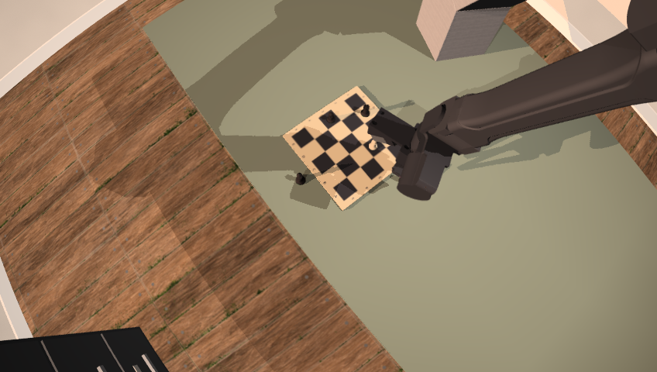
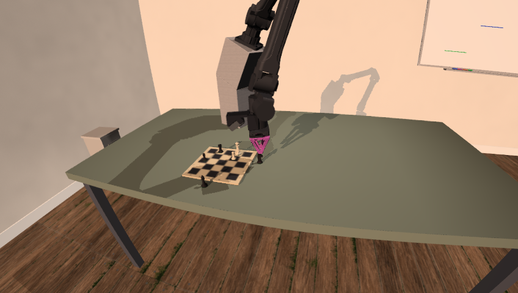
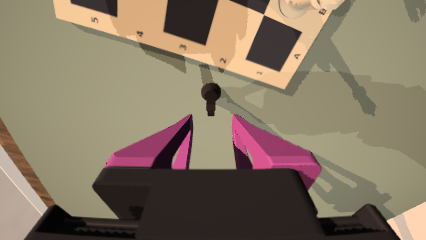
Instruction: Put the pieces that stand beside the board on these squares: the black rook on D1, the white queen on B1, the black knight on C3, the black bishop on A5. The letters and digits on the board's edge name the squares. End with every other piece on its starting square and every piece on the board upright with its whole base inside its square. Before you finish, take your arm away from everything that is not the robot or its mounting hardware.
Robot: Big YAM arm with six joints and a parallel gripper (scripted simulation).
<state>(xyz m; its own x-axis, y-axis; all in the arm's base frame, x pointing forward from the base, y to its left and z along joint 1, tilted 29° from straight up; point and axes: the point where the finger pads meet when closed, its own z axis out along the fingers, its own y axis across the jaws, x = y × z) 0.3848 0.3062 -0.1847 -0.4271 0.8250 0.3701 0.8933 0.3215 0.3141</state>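
Observation:
My gripper (image 2: 259,153) (image 3: 212,120) is partly open and empty, tips pointing down just above a black piece (image 2: 259,159) (image 3: 210,93) standing beside the board's A edge. Its narrow top looks like the knight's; I cannot be sure. Another black piece (image 1: 300,178) (image 2: 203,182), probably the bishop, stands beside the board's 5 edge. The board (image 1: 342,205) (image 2: 238,183) (image 3: 285,83) carries the black rook (image 1: 365,110) (image 2: 220,148) on D1 and the tall white queen (image 2: 237,149) (image 3: 296,7) on B1. C3 and A5 hold no piece. The arm hides the queen in the top view.
A small white piece (image 1: 373,145) (image 2: 233,156) stands on B2, close to the queen. A small black piece (image 1: 330,118) (image 2: 204,157) stands on E3. A box-like block (image 1: 469,34) (image 2: 228,79) stands beyond the board, near the arm.

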